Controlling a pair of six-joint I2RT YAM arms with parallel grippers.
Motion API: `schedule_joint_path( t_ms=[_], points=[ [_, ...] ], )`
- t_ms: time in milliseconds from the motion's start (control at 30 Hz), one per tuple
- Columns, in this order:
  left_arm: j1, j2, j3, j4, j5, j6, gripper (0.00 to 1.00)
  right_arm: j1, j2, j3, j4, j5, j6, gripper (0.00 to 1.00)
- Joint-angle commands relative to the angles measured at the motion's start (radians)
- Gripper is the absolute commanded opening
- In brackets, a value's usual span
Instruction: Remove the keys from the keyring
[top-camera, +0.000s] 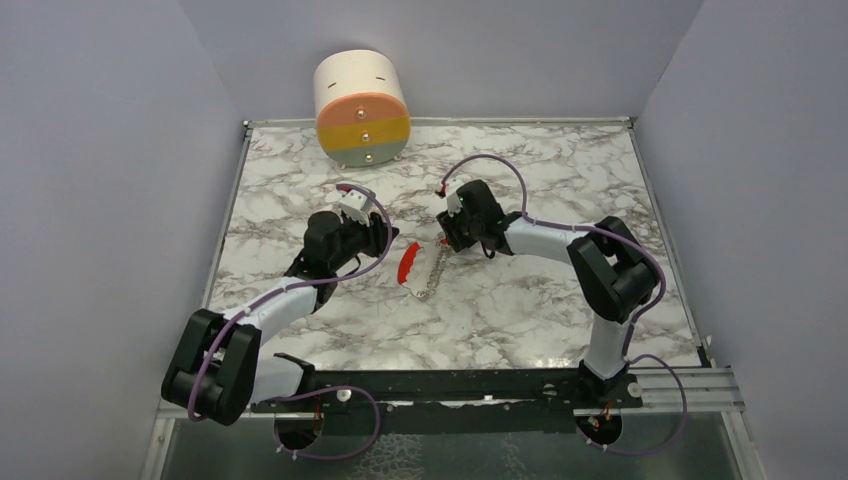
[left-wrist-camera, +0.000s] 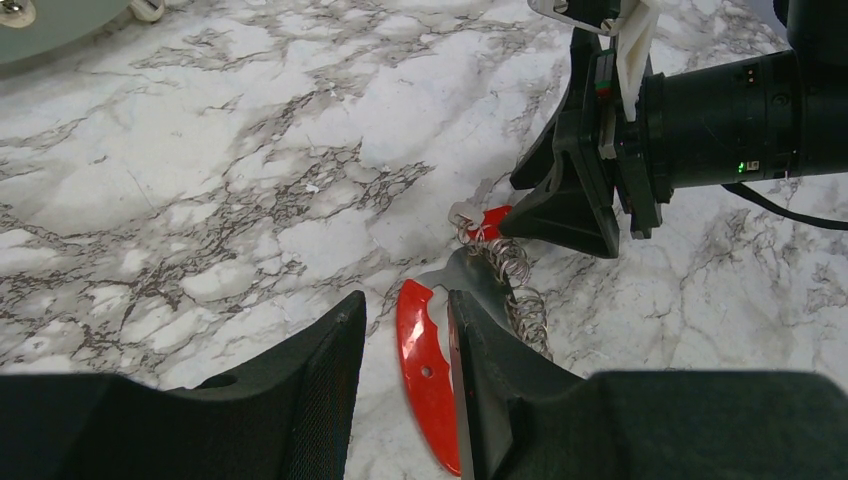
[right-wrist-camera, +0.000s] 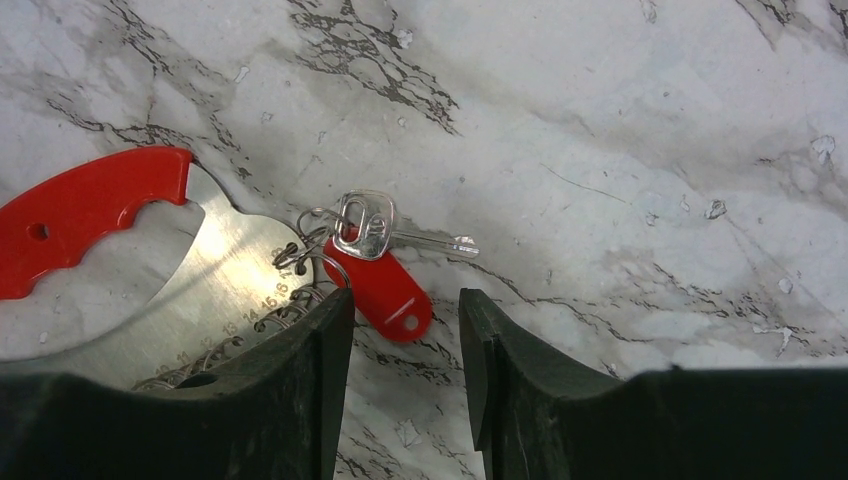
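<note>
While the silver key lay flat on the marble table near its middle, its head sat at the keyring and its blade pointed away from the bunch. In the right wrist view the long axis ran left to right, tipped slightly down, crosswise to the fingers below it. Only 1 key showed. A red tag hung from the same ring and lay just beside the key, angled toward the right gripper. Its 2 fingers stood apart, empty, with the tag's tip near the gap. Beyond the ring lay a numbered steel plate, its red handle and a coil of chain.

The left gripper hovered well away from that handle, fingers apart. Neither finger touched it, so nothing looked clamped.

The risks seemed plain. With the handle not pinned, any pull on the key would likely drag the whole bunch across the marble. The right fingers, closing where they stood, could catch the tag instead of the key. The thin blade, flat on stone, could also slip from under the pads. A striped cylinder stood well apart at the far edge.
</note>
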Motion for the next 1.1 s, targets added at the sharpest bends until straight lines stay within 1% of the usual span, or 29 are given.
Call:
schedule_joint_path(
  t_ms=[0, 267, 733, 900, 1067],
  points=[
    [0.0, -0.026, -0.006, 0.015, 0.008, -0.004, 0.38, 0.007, 0.032, 0.0, 0.006, -0.015, -0.006, 0.44],
    [-0.001, -0.029, -0.007, 0.015, 0.009, -0.003, 0.38, 0.017, 0.063, 0.028, 0.002, -0.028, -0.021, 0.45],
    [0.0, -0.013, 0.008, 0.015, 0.009, 0.005, 0.38, 0.025, 0.171, 0.122, -0.038, -0.015, -0.046, 0.46],
    [0.001, -0.005, 0.009, 0.015, 0.006, 0.006, 0.38, 0.025, 0.205, 0.138, -0.067, 0.032, -0.035, 0.36],
    [0.0, -0.007, 0.007, 0.015, 0.006, 0.005, 0.38, 0.025, 0.227, 0.141, -0.082, 0.096, 0.0, 0.02]
  ],
)
